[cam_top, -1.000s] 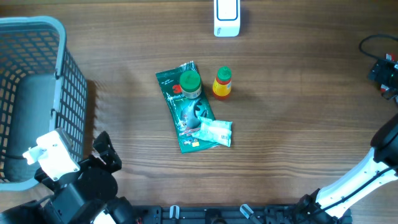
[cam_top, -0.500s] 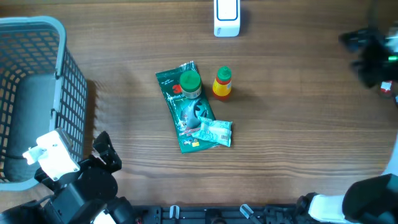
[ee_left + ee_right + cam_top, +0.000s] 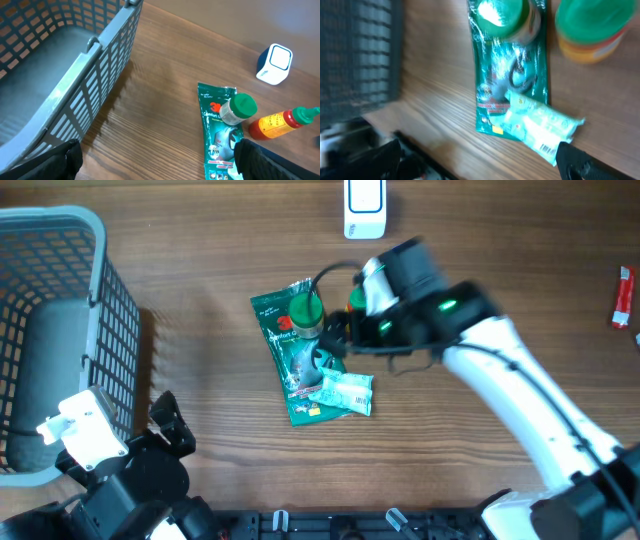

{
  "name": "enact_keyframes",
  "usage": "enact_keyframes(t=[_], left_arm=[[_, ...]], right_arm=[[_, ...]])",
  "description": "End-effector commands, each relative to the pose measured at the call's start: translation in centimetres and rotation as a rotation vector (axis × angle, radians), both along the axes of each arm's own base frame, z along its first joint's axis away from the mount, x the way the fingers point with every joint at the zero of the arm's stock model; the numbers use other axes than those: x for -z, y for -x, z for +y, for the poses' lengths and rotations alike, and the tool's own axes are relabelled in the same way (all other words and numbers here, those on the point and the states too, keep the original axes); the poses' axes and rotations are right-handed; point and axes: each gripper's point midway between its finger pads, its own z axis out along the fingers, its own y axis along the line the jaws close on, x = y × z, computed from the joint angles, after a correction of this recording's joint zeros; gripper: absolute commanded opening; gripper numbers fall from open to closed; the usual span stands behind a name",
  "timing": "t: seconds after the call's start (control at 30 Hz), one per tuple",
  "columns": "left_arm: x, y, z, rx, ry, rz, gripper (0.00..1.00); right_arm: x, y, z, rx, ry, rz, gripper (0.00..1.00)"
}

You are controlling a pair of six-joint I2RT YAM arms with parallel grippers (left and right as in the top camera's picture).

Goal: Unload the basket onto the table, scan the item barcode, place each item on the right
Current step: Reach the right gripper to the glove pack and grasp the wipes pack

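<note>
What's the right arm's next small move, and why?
Probably shift the right gripper toward the pale pouch and descend. Its jaws stand open and empty over the green packet. The pouch lies on top of that packet's end, free to pick, with a barcode showing near its edge.

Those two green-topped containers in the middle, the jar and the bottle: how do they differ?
The jar has a pale body and a wide green lid; the bottle is orange-yellow with a narrower green cap. The jar sits on the green packet; the bottle rests beside it on the bare table. Both have green tops.
</note>
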Motion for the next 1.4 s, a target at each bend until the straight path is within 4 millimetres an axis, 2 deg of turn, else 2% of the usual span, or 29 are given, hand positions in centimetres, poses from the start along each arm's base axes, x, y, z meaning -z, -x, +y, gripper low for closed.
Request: enact_keyframes(t=[0.0,0.07,0.1,0.17,0.2,0.23,0.27,0.37,0.43,0.47,0.57,0.63,0.7,0.77,0.9,1.07,1.37], left_arm=[[0.0,-0.1,0.1,-0.016,0.008,-0.005,1.0],[0.0,-0.1,0.1,-0.016,0.008,-0.005,1.0],[0.0,-0.1,0.1,-0.016,0.008,-0.005,1.0],[0.0,-0.1,0.1,-0.016,0.008,-0.005,1.0],[0.0,-0.1,0.1,-0.016,0.008,-0.005,1.0],[0.0,-0.1,0.1,-0.016,0.008,-0.005,1.0],[0.0,-0.1,0.1,-0.016,0.008,-0.005,1.0],[0.0,-0.1,0.1,-0.016,0.008,-0.005,1.0],[0.0,-0.1,0.1,-0.016,0.008,-0.005,1.0],[0.0,-0.1,0.1,-0.016,0.008,-0.004,1.0],[0.0,-0.1,0.1,-0.016,0.008,-0.005,1.0],[0.0,-0.1,0.1,-0.016,0.008,-0.005,1.0],[0.0,-0.1,0.1,-0.016,0.008,-0.005,1.0],[0.0,-0.1,0.1,-0.016,0.008,-0.005,1.0],[0.0,-0.1,0.1,-0.016,0.008,-0.005,1.0],[0.0,-0.1,0.1,-0.016,0.008,-0.005,1.0],[0.0,-0.1,0.1,-0.016,0.008,-0.005,1.0]], right_arm=[[7.0,-0.8,-1.3,0.218,0.383,-0.079,0.91],[9.6,-0.6,0.8,0.151,0.422,-0.093,0.9],[12.0,-0.4,1.5,0.126,0.458,-0.067,0.9],[14.6,0.3,1.4,0.119,0.5,-0.012,0.85],[15.8,0.7,1.4,0.11,0.511,0.026,0.79],[16.8,1.1,1.4,0.106,0.521,0.054,0.67],[17.1,1.2,1.2,0.117,0.53,0.064,0.61],[17.1,1.0,1.4,0.132,0.524,0.064,0.35],[17.1,1.0,1.4,0.134,0.521,0.065,0.08],[17.0,1.1,1.4,0.132,0.516,0.074,0.04],[15.4,1.2,1.7,0.136,0.466,0.093,0.04],[13.0,0.8,2.0,0.149,0.411,0.082,0.04],[7.8,0.0,1.3,0.187,0.317,0.011,0.04],[4.3,0.0,0.1,0.216,0.267,-0.035,0.04],[-0.2,1.0,-3.0,0.224,0.235,-0.094,0.04],[-2.1,2.0,-6.7,0.296,0.247,-0.08,0.04],[-2.2,0.8,-11.0,0.414,0.256,-0.044,0.04]])
